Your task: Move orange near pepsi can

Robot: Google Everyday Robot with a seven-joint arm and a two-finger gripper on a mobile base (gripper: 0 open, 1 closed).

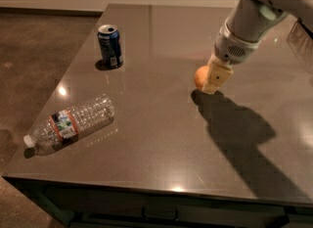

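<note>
I count one orange (199,77), one pepsi can (110,46) and one plastic bottle (68,123). My gripper (210,82) is closed around the orange, over the right middle of the dark table (156,144), well apart from the can at the far left. The orange is small, round and matte, and half hidden behind my beige finger.
</note>
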